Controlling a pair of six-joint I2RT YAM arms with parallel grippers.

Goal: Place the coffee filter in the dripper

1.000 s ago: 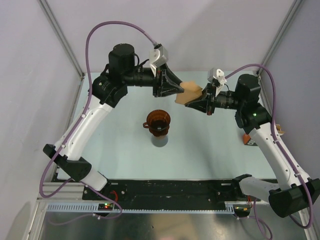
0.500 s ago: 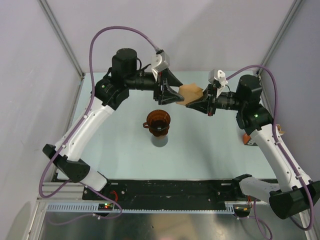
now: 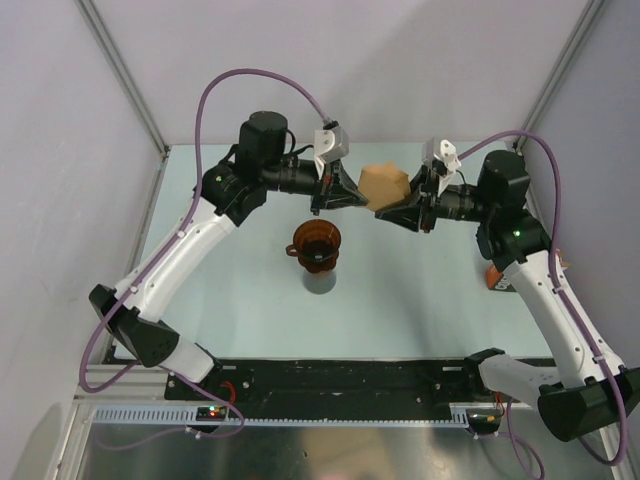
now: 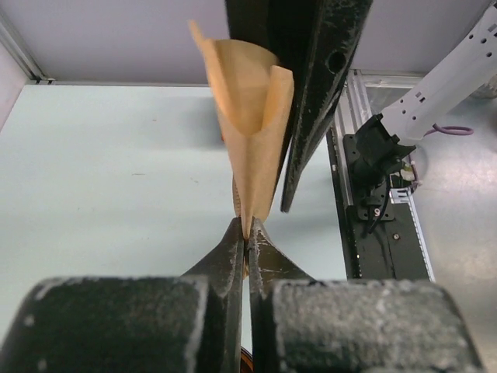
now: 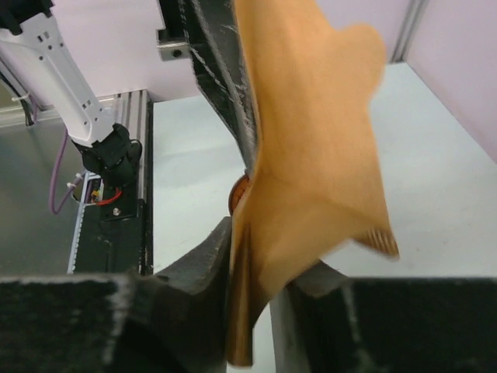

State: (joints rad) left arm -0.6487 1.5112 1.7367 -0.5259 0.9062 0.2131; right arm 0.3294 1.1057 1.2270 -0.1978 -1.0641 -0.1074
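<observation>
- Dripper (image 3: 316,241): reddish-brown, upright on a grey cup (image 3: 320,283), mid-surface (image 3: 420,290), below and left of the filter.
- Left end effector (image 3: 358,193): fingers pressed together, pinching one edge of the filter.
- Coffee filter (image 3: 382,183): tan paper, partly opened, held in the air between both arms, apart from the dripper.
- Right end effector (image 3: 388,208): slightly open and opening, at the filter's other side.

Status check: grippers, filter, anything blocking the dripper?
Left gripper shut on coffee filter, right gripper opening, midair. Dripper uncovered, nothing blocking.
</observation>
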